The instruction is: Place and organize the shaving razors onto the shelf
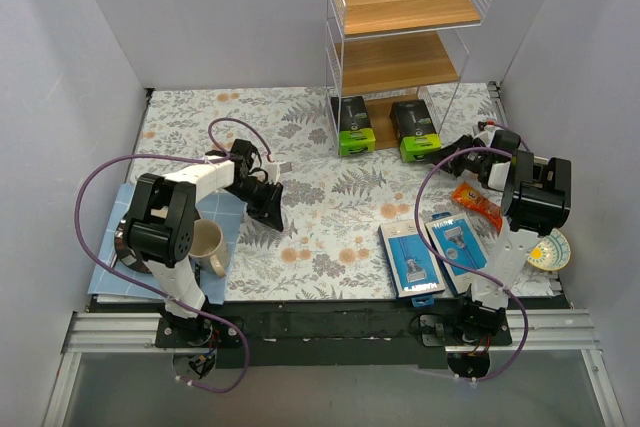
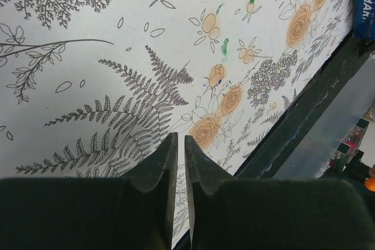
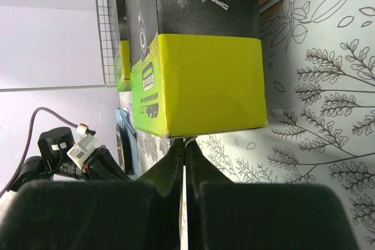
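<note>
Left razor pack (image 1: pixel 411 259) & right razor pack (image 1: pixel 460 247) are lying flat, side by side, well in front of the shelf (image 1: pixel 400 2). We're holding left gripper (image 2: pixel 180 144) pressed together, empty, front-left of shelf. Right gripper (image 3: pixel 184 144) likewise, tips just beside green box (image 3: pixel 199 80) at shelf's foot.

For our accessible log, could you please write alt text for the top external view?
Two blue razor packs lie side by side on the floral tablecloth by the right arm's base, not on the white wire shelf behind. The right pincer points at a green-and-black box at the shelf's foot.
</note>
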`<action>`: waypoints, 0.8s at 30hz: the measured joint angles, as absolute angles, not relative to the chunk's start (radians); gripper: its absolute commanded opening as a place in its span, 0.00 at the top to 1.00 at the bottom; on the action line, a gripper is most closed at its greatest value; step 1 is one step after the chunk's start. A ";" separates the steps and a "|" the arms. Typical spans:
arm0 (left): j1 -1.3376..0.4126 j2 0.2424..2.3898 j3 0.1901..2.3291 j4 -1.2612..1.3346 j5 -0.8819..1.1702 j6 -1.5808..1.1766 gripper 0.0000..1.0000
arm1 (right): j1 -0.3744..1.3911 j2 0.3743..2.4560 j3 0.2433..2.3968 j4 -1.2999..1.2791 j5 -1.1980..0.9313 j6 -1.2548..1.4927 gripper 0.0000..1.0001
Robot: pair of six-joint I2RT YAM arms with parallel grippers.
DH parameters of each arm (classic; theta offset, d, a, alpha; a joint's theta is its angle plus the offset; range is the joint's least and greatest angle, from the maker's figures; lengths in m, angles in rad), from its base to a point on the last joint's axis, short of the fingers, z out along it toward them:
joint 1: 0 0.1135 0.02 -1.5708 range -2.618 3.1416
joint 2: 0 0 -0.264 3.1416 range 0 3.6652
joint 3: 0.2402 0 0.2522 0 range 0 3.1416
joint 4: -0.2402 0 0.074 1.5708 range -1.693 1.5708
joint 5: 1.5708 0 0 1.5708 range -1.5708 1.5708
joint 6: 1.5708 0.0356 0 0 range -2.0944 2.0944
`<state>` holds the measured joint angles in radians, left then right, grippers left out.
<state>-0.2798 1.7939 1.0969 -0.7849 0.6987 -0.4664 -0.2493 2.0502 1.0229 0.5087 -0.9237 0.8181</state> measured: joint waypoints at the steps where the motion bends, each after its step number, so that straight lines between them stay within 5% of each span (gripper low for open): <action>1: -0.282 1.794 1.097 -0.785 0.699 -0.466 0.91 | -0.249 2.050 1.023 0.509 -0.922 0.819 0.99; 24: -0.349 1.808 1.119 -0.798 0.664 -0.442 0.91 | -0.253 2.171 1.182 0.486 -0.915 0.817 0.99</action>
<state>-0.3492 1.8084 1.1191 -0.7979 0.6640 -0.4423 -0.2527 2.1708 1.1824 0.4862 -0.9154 0.8165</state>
